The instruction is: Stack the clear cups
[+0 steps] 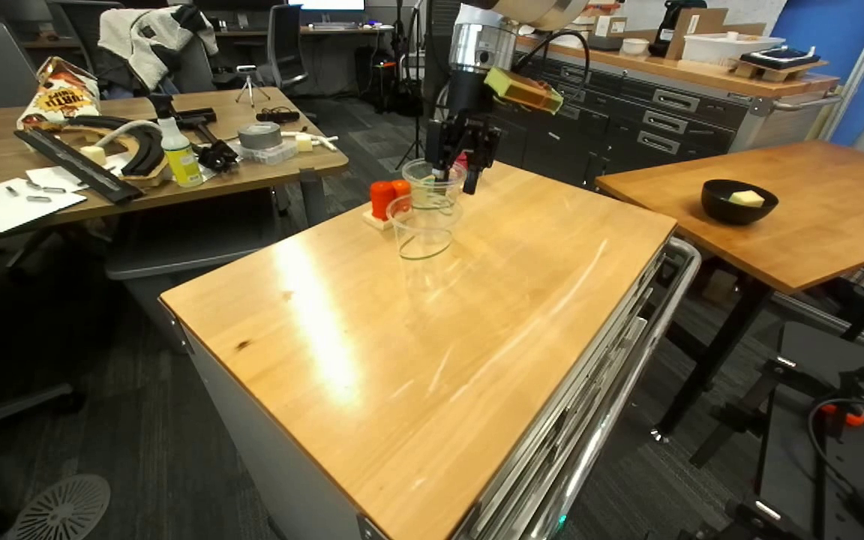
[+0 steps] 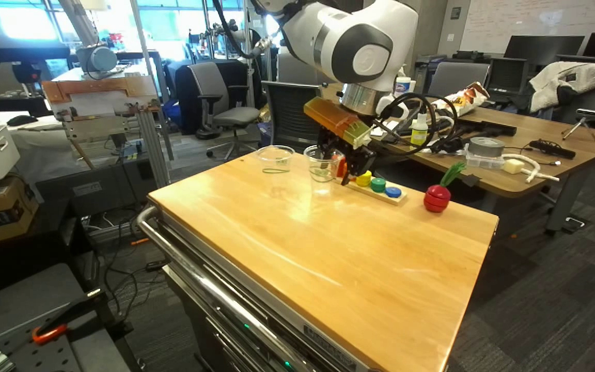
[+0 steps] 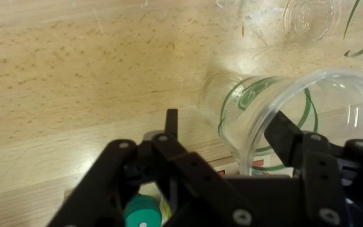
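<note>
Two clear cups stand upright on the wooden tabletop. The cup at my gripper shows in both exterior views (image 1: 415, 178) (image 2: 320, 174) and in the wrist view (image 3: 243, 105), with green print on its side. The other clear cup (image 1: 423, 236) stands beside it, apart, and shows also in an exterior view (image 2: 275, 163) and at the upper right of the wrist view (image 3: 310, 20). My gripper (image 3: 224, 116) is open, also seen in both exterior views (image 1: 456, 182) (image 2: 335, 166). One finger is inside the cup's mouth, the other outside, with the rim between them. No third cup shows.
A wooden peg board (image 2: 375, 192) with red, yellow, green and blue pieces stands right behind the cup. Its green piece (image 3: 142, 209) shows in the wrist view. A red toy radish (image 2: 437, 198) stands near the table edge. A black bowl (image 1: 724, 210) is on another table.
</note>
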